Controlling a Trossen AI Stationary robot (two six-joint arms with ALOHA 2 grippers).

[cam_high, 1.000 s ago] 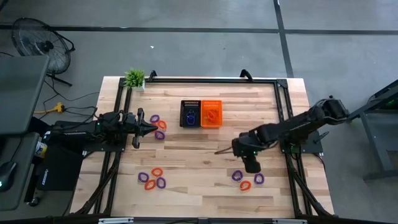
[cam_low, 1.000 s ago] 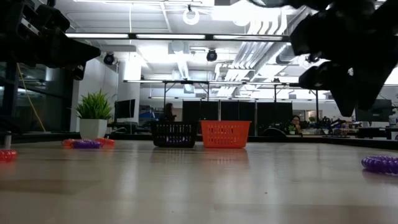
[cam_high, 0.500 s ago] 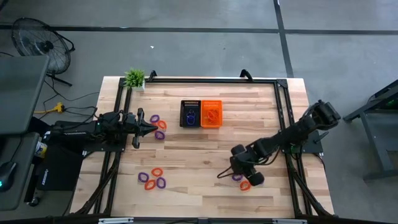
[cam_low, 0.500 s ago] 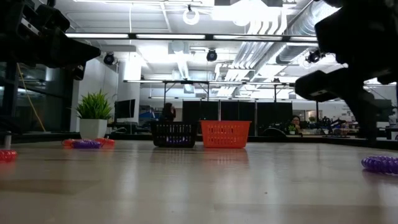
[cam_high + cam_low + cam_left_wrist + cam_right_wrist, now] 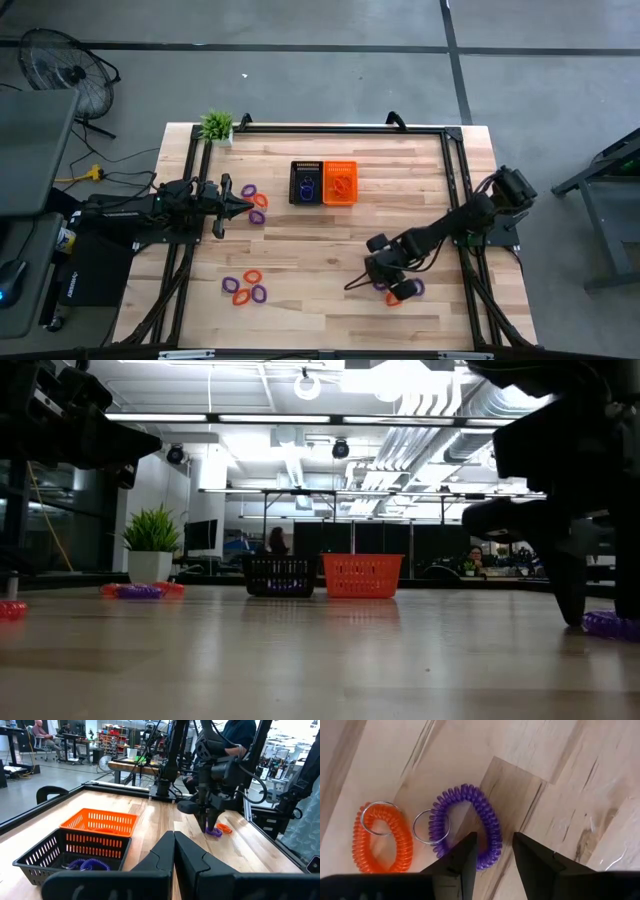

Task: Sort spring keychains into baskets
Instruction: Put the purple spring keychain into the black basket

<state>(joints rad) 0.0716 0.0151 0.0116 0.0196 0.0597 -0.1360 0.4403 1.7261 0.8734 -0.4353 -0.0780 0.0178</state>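
Near the table's near right corner lie a purple spring keychain (image 5: pixel 487 815), an orange one (image 5: pixel 405 842) and another purple one (image 5: pixel 416 288), all flat on the wood. My right gripper (image 5: pixel 494 837) points down over the first purple coil, open, one finger inside the loop and one outside; whether it touches, I cannot tell. My left gripper (image 5: pixel 243 205) waits shut and level at the left, beside more keychains (image 5: pixel 253 200). The black basket (image 5: pixel 306 183) holds a purple keychain and the orange basket (image 5: pixel 341 183) an orange one, at mid-table.
A third group of keychains (image 5: pixel 245 287) lies near the front left. A small potted plant (image 5: pixel 216 125) stands at the far left corner. A dark frame rail (image 5: pixel 455 170) runs along the table's edges. Bare wood lies between the baskets and my right gripper.
My right gripper has come down and moved toward the table's near edge, turning about its own axis, until its fingers stand just over the purple keychain. Its fingers have kept the same gap. The keychains have not moved.
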